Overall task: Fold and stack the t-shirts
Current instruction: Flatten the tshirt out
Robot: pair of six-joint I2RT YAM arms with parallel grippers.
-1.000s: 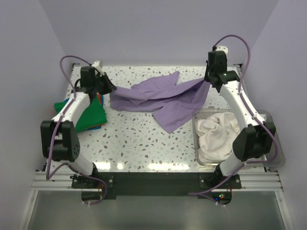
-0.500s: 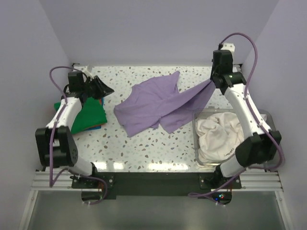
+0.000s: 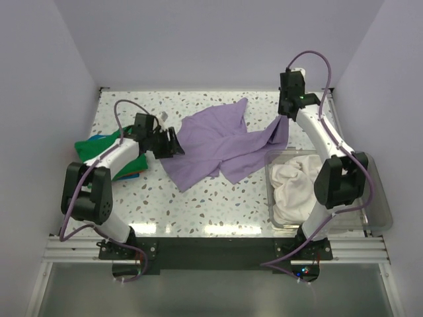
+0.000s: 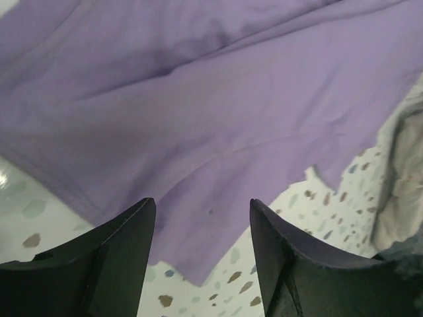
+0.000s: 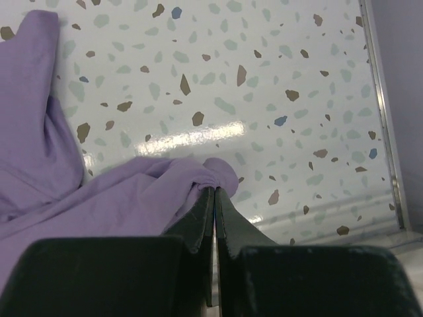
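Green is the colour of the first thing on the left: a green soft cloth t-shirt (image 3: 89,146). It lies on the left side of the white speckled bench (image 3: 198,198), and the left arm reaches over part of it.

Next comes the left gripper (image 3: 173,144). It sits low, right at the left edge of the big purple soft cloth t-shirt (image 3: 218,142). In the left wrist view the left gripper (image 4: 201,205) has its two black fingers (image 4: 125,244) spread apart. The purple cloth (image 4: 198,99) lies just past them, and nothing is pinched between them.

The purple t-shirt is spread out in the middle of the bench. It is crumpled, with folds and one corner pointing to the near side.

At the far right, the right gripper (image 3: 284,117) holds one end of the purple t-shirt and lifts it off the bench. In the right wrist view the right gripper (image 5: 215,195) is squeezed tight, with a bunched bit of purple cloth (image 5: 99,198) caught at its tips.

On the near right stands a clear plastic bin (image 3: 370,218). A cream white t-shirt (image 3: 297,185) lies crumpled inside it.
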